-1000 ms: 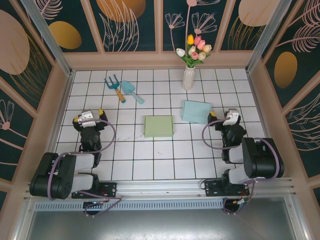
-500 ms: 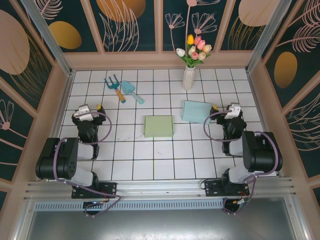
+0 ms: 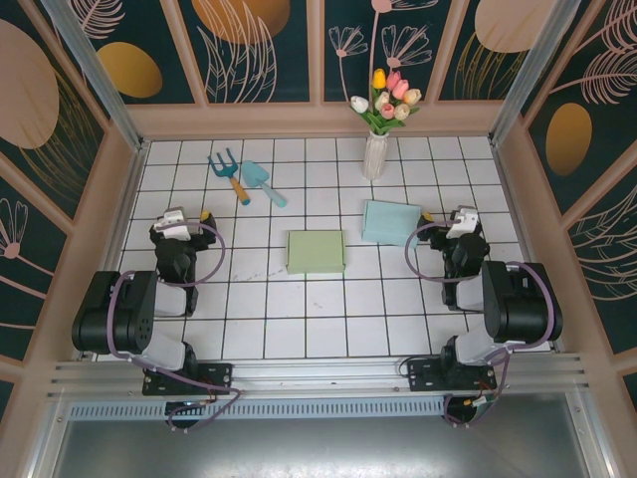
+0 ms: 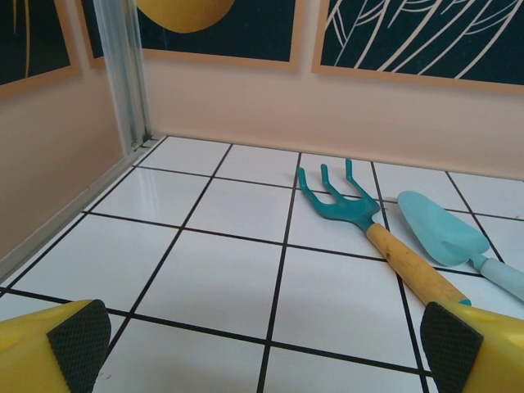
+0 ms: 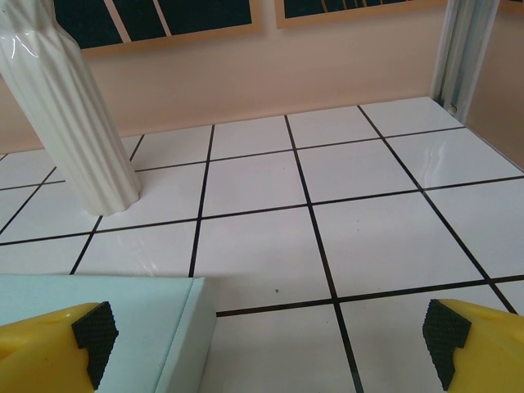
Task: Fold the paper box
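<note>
Two hands, both spread wide and holding nothing, hover low over the white-tiled desk (image 3: 299,329): the left hand (image 3: 179,219) on the left side, the right hand (image 3: 454,219) on the right. Between them, mid-desk, lies the green paper box (image 3: 316,251), flat and apart from both hands. A touch farther back and to its right sits the pale blue paper box (image 3: 389,221), tilted slightly, just beside the right hand. From the right wrist, its raised edge runs in by the hand's left black pad (image 5: 94,332), though contact cannot be told. Ahead of the left hand, a teal garden fork (image 4: 344,201) with a yellow wooden handle lies beside a light blue trowel (image 4: 446,237), the two close together. Farthest off, at the back wall, a ribbed white vase (image 3: 374,154) stands upright, holding tulips (image 3: 386,100).
</note>
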